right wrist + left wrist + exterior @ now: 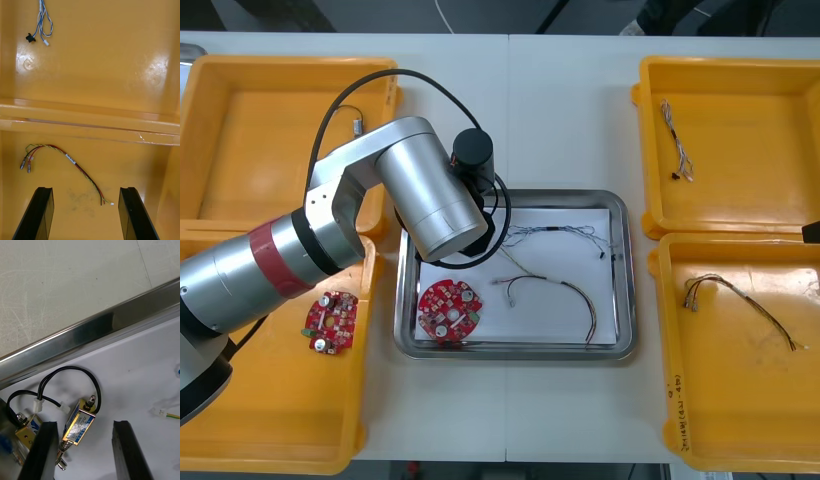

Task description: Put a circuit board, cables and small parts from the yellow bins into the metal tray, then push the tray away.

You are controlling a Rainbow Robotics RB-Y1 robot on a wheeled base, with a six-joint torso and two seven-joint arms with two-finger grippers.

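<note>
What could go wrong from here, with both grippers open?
1. The open left gripper straddles a small metal part; its black cable loops beside the fingers, so lifting away could snag it and drag parts from the metal tray.
2. The open right gripper hangs over a thin red and yellow cable lying flat in its yellow bin; a pinch may miss.

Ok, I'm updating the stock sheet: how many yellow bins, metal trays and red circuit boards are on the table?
yellow bins: 4
metal tray: 1
red circuit boards: 2, one in a left bin, one in the tray
Total: 7
</note>
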